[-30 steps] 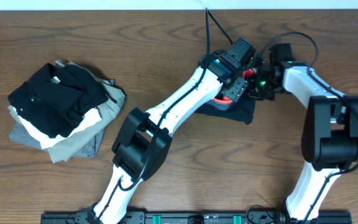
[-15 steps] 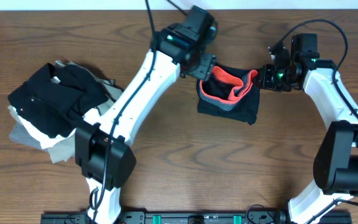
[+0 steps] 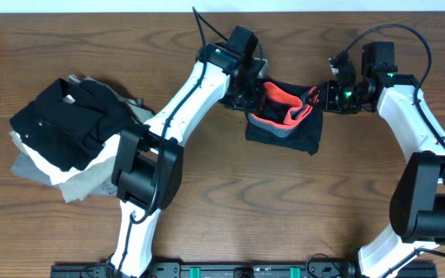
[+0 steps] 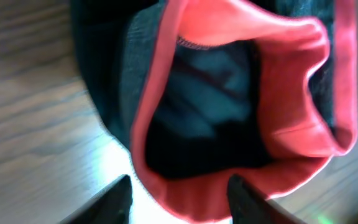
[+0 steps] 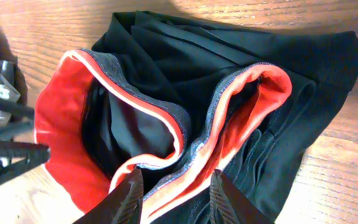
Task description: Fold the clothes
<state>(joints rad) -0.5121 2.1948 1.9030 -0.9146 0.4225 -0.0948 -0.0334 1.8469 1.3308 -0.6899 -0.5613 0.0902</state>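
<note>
Overhead, you have the leggings (image 3: 284, 127) lying as a bunched dark bundle on the table (image 3: 300, 208), toward the far edge and roughly midway between the two arms. The coral-red waistband (image 3: 288, 104) is turned up and gapes open like the mouth of a pouch, with its heathered grey band showing along the near rim. Your left pincer (image 3: 252, 91) sits right at the left edge of that mouth, and your right pincer (image 3: 323, 96) sits right at its right edge.

In the left wrist view, the waistband forms a red ring around a hollow, and only the leggings' own dark fabric lies inside it. The lower curve of that red rim runs down between the two fingers (image 4: 114, 200) of the left pincer (image 4: 179, 202). The jaws stand apart, and you cannot tell whether they press on the cloth.

In the right wrist view, the hollow holds folds of dark fabric. The rim doubles over itself, red inside and grey outside. A stretch of that doubled rim passes between the fingers (image 5: 131, 198) of the right pincer (image 5: 176, 199). Those jaws are apart too, and you cannot tell whether they grip it.

Well to the left, a heap of garments (image 3: 72, 143) in black, white, grey and khaki rests on the table, apart from the leggings.
</note>
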